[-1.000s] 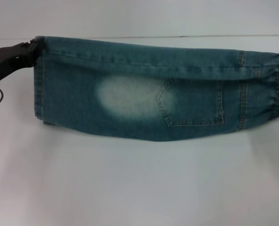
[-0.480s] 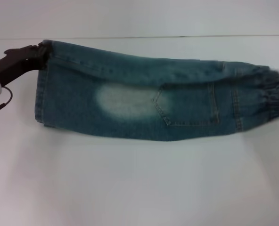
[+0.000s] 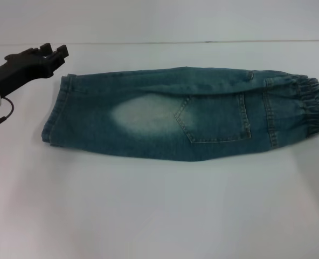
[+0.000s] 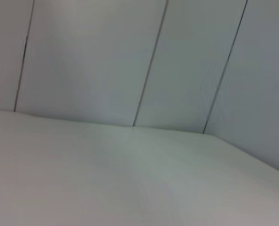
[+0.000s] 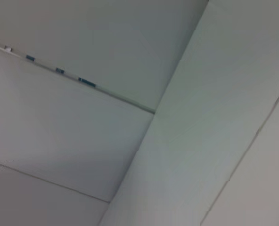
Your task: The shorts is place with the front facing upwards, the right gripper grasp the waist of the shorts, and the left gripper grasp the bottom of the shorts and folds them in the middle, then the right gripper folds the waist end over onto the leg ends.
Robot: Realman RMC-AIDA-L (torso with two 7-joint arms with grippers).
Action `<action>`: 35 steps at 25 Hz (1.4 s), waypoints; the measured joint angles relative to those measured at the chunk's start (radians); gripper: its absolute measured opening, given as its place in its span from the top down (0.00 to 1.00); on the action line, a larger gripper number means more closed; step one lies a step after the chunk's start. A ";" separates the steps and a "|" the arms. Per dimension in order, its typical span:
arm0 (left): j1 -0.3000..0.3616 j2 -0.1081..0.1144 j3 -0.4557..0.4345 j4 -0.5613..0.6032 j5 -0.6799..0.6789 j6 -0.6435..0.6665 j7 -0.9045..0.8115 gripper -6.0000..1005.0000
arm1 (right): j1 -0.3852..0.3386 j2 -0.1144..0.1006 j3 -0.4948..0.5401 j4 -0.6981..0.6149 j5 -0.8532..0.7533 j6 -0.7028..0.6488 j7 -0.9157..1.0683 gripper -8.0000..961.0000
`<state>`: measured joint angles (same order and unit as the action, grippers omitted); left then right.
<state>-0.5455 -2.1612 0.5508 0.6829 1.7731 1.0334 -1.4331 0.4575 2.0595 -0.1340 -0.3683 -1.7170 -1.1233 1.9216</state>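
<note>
Denim shorts (image 3: 186,118) lying folded lengthwise on the white table (image 3: 159,210), long axis left–right, gathered waist (image 3: 313,110) at robot's right, leg hems (image 3: 54,113) at left, just beside the left gripper (image 3: 56,51), jaws parted and empty; right gripper out of view, so waist fold awaits its approach.

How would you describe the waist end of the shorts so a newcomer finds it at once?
Start at the white table, where the folded blue-green denim shorts lie lengthwise. Follow them to the robot's right, away from the left gripper. The waist of the shorts is the puckered, gathered band there, unlike the flat stitched hems opposite.
</note>
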 joint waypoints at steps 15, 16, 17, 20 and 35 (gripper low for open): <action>0.041 -0.011 0.334 0.191 0.175 0.145 -0.115 0.19 | -0.113 -0.050 -0.185 -0.203 -0.277 -0.193 0.010 0.14; 0.040 -0.013 0.351 0.186 0.159 0.133 -0.114 0.17 | -0.112 -0.046 -0.189 -0.208 -0.280 -0.192 0.007 0.14; 0.040 -0.013 0.367 0.183 0.143 0.122 -0.113 0.16 | -0.111 -0.044 -0.195 -0.212 -0.280 -0.190 0.004 0.14; 0.041 -0.013 0.412 0.163 0.076 0.075 -0.093 0.13 | -0.106 -0.040 -0.204 -0.216 -0.281 -0.183 -0.004 0.14; 0.023 -0.014 0.502 -0.043 -0.274 -0.058 0.239 0.63 | -0.073 -0.039 -0.227 -0.264 -0.282 -0.100 0.018 0.14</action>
<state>-0.5230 -2.1752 1.0530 0.6401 1.4986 0.9751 -1.1944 0.3844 2.0205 -0.3610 -0.6327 -1.9992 -1.2233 1.9398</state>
